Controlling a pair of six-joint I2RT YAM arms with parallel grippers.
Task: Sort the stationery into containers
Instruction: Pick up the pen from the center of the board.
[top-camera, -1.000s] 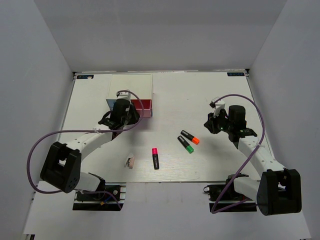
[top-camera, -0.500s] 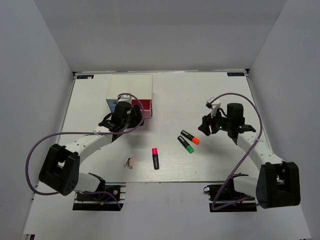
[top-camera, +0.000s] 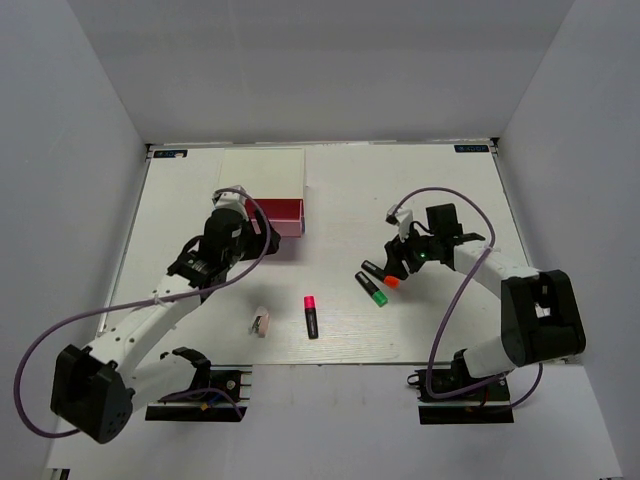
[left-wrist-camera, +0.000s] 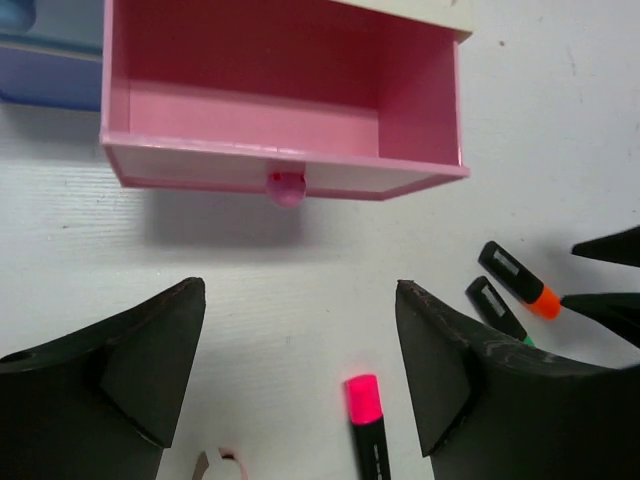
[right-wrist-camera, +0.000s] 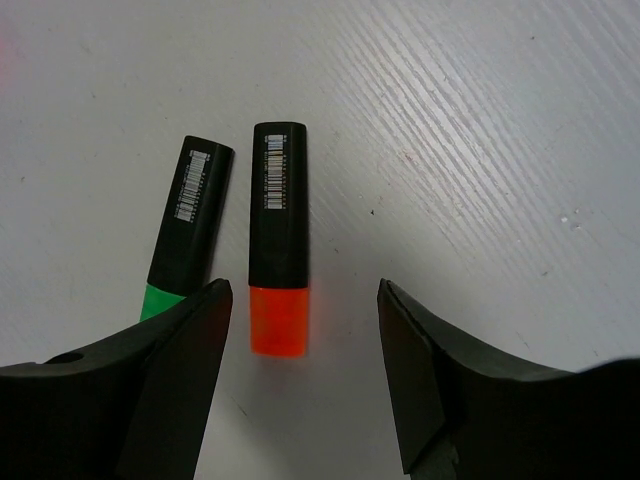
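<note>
Where one drawer (left-wrist-camera: 200, 170) gapes, three highlighters (top-camera: 311, 317) (top-camera: 371, 289) (top-camera: 380, 273) — capped.

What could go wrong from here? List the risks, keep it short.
1. The right gripper hangs open over the orange highlighter. The green highlighter lies close beside it, its cap end under one finger, so closing may catch or knock both.
2. The left gripper is open just in front of the pulled-out pink drawer; a low sweep could shove it.
</note>
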